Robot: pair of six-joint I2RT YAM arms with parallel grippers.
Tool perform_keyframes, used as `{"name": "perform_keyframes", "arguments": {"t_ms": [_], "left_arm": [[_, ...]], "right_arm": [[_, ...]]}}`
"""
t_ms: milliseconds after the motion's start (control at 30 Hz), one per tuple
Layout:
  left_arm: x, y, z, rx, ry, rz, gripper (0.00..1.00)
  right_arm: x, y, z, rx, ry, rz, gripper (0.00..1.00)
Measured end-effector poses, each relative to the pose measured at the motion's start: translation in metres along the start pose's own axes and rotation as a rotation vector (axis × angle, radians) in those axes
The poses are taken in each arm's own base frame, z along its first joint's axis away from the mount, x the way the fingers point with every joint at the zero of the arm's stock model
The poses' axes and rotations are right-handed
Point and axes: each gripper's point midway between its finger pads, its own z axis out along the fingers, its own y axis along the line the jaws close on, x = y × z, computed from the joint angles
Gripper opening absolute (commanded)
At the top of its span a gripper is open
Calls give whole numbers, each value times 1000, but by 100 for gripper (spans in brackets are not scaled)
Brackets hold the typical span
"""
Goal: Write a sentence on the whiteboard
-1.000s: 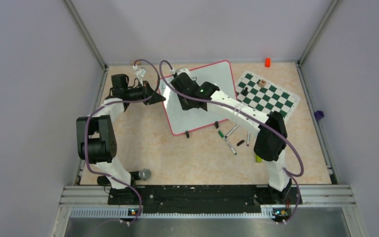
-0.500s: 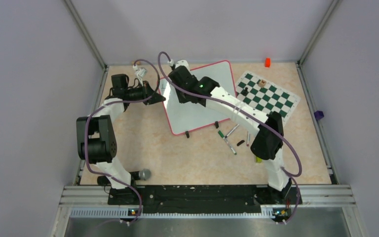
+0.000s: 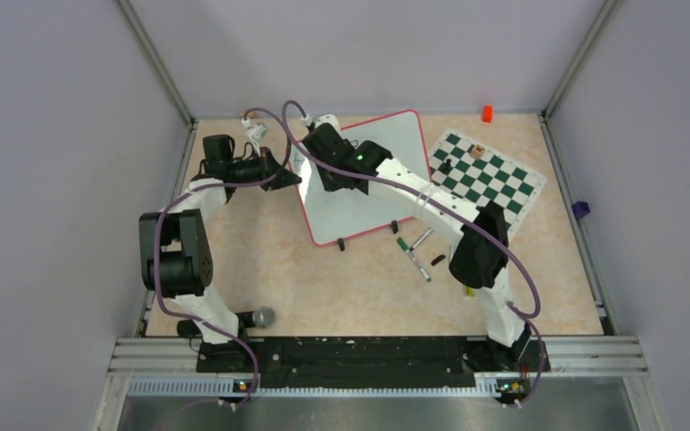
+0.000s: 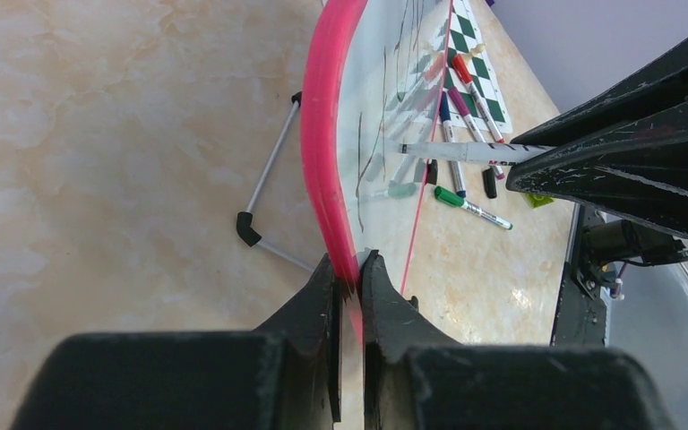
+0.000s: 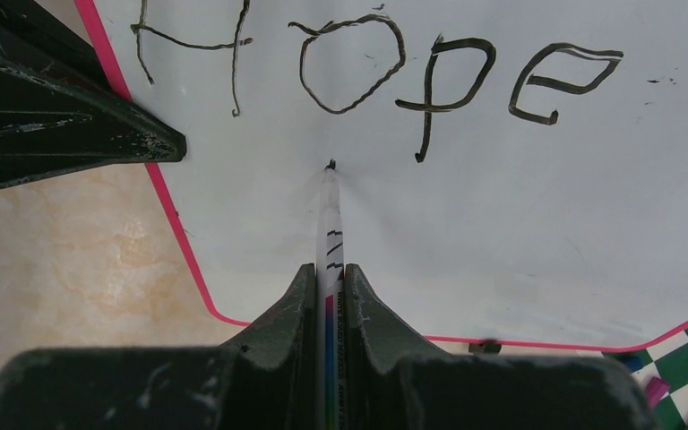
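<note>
The whiteboard (image 3: pixel 359 215) stands tilted at the back of the table, and its red-pink rim (image 4: pixel 326 134) is pinched on the left edge by my shut left gripper (image 4: pixel 349 265) (image 3: pixel 290 178). My right gripper (image 5: pixel 327 273) (image 3: pixel 317 169) is shut on a white marker (image 5: pixel 329 215). The marker's dark tip rests on the board just under the left part of the "o". Of the sentence, only the word "Hope" (image 5: pixel 429 98) shows, in dark strokes near the top left. In the left wrist view the marker (image 4: pixel 466 152) lies across the board face.
A green-and-white chess mat (image 3: pixel 485 175) lies to the right of the board. Several loose markers and caps (image 3: pixel 418 251) lie in front of it. A small orange block (image 3: pixel 487 113) sits at the back. A grey round object (image 3: pixel 262 316) rests near the left arm's base.
The right arm has moved only slightly, holding the marker toward the board's left side beneath "Hope". The left gripper and the board have stayed put.
</note>
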Motion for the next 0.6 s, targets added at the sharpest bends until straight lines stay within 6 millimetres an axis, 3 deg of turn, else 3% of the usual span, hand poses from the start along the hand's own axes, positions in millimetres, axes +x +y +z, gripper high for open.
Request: {"name": "perform_keyframes", "arguments": {"t_ms": [600], "left_arm": [[0, 1, 0, -8, 0, 0, 0]], "right_arm": [[32, 5, 3, -21, 83, -38, 0]]}}
